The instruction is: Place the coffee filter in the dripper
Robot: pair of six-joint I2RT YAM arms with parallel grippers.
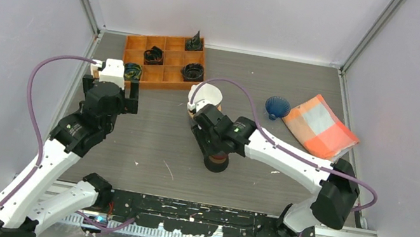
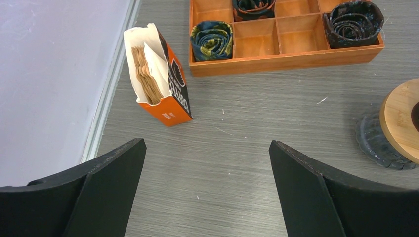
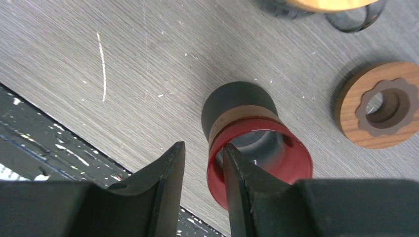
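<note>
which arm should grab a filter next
Left. The left hand, open, faces the filter box just ahead; the right hand is down by the cup, farther from the box.

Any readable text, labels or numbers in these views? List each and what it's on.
"1": small white mark inside the red-rimmed cup, right wrist view; the reading is uncertain.
Filter box: white lettering on its black side and orange front, too blurred to read.
Nothing else carries legible text.

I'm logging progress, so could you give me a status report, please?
Left gripper open, above table. Right gripper at cup rim, grip unclear. Filters in box, untouched.
</note>
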